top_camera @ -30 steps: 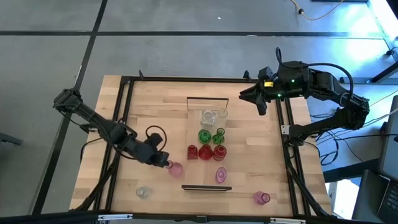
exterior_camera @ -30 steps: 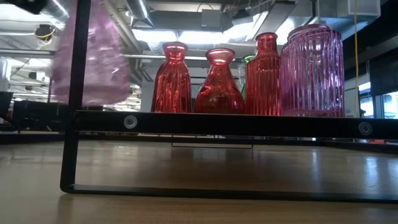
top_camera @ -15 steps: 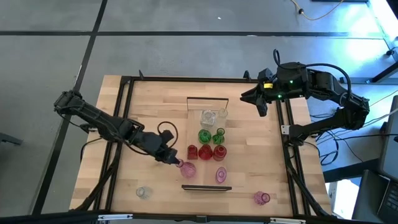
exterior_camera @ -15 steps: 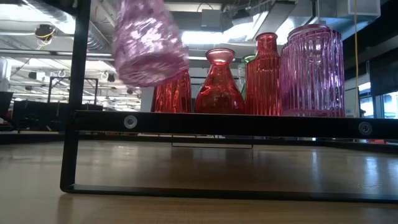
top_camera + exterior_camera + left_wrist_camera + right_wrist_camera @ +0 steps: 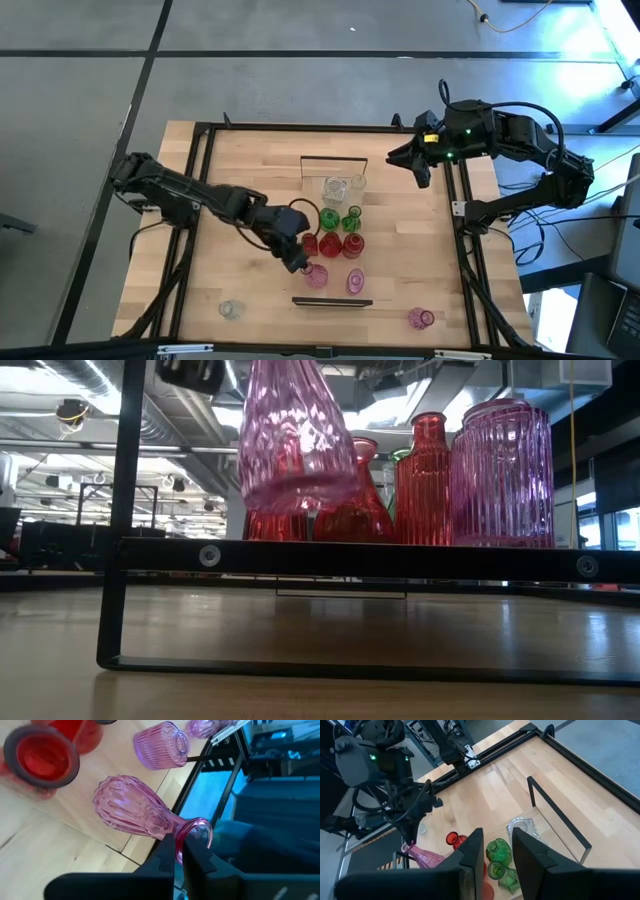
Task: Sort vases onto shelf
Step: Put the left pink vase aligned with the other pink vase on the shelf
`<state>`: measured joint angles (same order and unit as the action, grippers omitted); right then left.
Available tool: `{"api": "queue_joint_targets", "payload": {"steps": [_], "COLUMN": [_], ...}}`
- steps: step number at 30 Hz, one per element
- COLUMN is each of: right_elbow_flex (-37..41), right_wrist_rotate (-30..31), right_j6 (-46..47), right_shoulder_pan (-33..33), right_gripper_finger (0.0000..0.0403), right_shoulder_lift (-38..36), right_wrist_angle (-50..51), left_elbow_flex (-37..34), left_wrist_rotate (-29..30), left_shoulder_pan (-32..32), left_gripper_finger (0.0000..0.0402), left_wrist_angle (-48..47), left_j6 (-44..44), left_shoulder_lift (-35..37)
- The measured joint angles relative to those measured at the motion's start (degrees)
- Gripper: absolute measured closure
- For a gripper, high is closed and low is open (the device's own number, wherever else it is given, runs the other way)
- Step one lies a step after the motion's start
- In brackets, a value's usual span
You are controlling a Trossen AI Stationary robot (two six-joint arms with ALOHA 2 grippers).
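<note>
Carrying a pink vase [image 5: 316,276] by its rim, just above the shelf [image 5: 318,292] and near the red vases [image 5: 330,244]. Risked knocking those red vases on the way down, since the pink body hung close in front of them in the low view [image 5: 295,440]. Risked also a slip, with only the thin lip pinched and the body slung out sideways from the fingers [image 5: 167,851]; a tilt at release would likely tip it. Left claw [image 5: 298,264] clamped nearly shut on that lip, touching nothing else. Further right, stood a ribbed pink vase [image 5: 355,281] on the shelf, with green [image 5: 330,218] and clear vases [image 5: 334,187] beyond the reds. Lay off the shelf two more, a clear one [image 5: 230,310] and a pink one [image 5: 421,318]. Right claw [image 5: 420,172] parked at the table's far right edge, part open, holding nothing.
</note>
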<state>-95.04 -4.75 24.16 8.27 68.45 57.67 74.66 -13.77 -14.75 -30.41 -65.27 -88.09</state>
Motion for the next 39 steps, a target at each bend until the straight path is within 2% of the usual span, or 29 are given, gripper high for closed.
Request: {"api": "queue_joint_targets", "payload": {"steps": [7,10,12,15,17,24,29,39], "right_elbow_flex": [0.0,0.0,0.0,0.0,0.0,0.0,0.0,0.0], "right_wrist_rotate": [-0.5,-0.5,-0.7,-1.4,-1.5,-2.5,-2.4,-2.4], "right_j6": [0.0,0.0,0.0,0.0,0.0,-0.3,-1.4,-2.1], "right_shoulder_pan": [0.0,0.0,0.0,0.0,0.0,0.0,0.0,0.0], "right_gripper_finger": [0.0317,0.0317,0.0317,0.0317,0.0317,0.0317,0.0317,0.0317], "right_shoulder_lift": [0.0,0.1,0.1,0.1,0.0,-0.1,-0.1,-0.1], "right_wrist_angle": [-0.8,-1.3,-1.3,-0.6,-0.3,0.5,0.8,0.8], "left_elbow_flex": [2.1,2.2,2.4,2.4,2.3,2.2,2.2,2.2], "left_wrist_rotate": [-2.6,-6.1,-9.3,-10.8,-10.3,-6.4,-6.6,-7.7], "left_shoulder_pan": [1.9,2.8,3.2,3.2,3.2,3.3,3.3,3.2], "left_gripper_finger": [0.0396,0.0396,0.0396,0.0396,0.0396,0.0388,0.0372,0.0381], "left_wrist_angle": [-2.0,-1.8,0.0,4.0,6.8,7.8,7.6,7.1], "left_j6": [3.6,6.6,7.6,8.6,8.5,6.9,5.4,4.2], "left_shoulder_lift": [-2.7,-5.0,-6.7,-8.5,-9.1,-9.0,-9.0,-9.0]}}
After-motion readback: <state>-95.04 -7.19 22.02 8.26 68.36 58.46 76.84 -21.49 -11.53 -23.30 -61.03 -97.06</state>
